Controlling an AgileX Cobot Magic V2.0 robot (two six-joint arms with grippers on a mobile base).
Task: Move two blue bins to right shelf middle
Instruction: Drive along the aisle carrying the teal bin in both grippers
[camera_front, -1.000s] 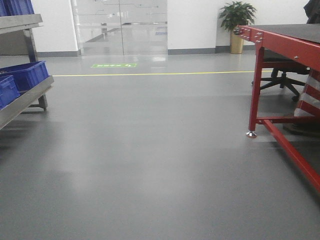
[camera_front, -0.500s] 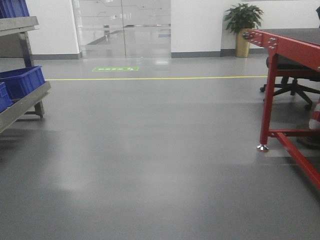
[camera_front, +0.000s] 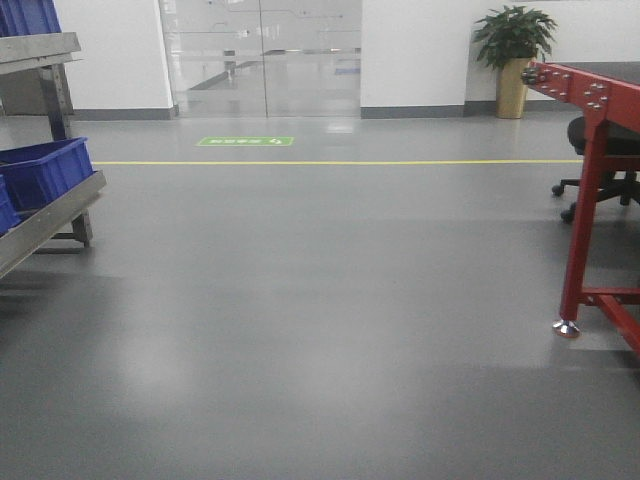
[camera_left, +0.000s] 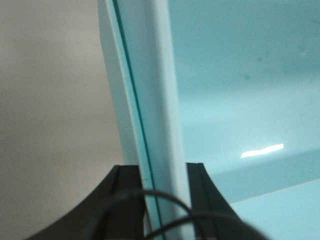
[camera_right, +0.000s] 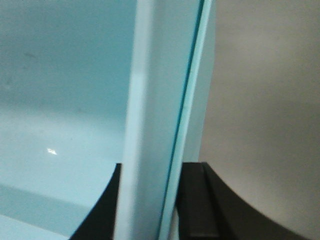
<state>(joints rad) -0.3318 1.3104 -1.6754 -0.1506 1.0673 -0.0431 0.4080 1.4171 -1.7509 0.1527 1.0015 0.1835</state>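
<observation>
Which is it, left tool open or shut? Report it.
Shut on the blue bin. The left tool has a dark finger tight against each side of the bin's wall.

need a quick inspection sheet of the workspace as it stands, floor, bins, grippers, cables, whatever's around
surface: grey floor, glossy with reflections
job's things: blue bins sit on the metal shelf rack at the left edge; a pale blue bin wall fills each wrist view
clutter: nothing seen
grippers: left gripper shut on the bin wall; right gripper shut on a bin wall too; same bin or not, cannot tell
cables: dark cable loops across the left gripper
surroundings: red table frame, office chair, potted plant, glass doors, yellow floor line, green floor sign
</observation>
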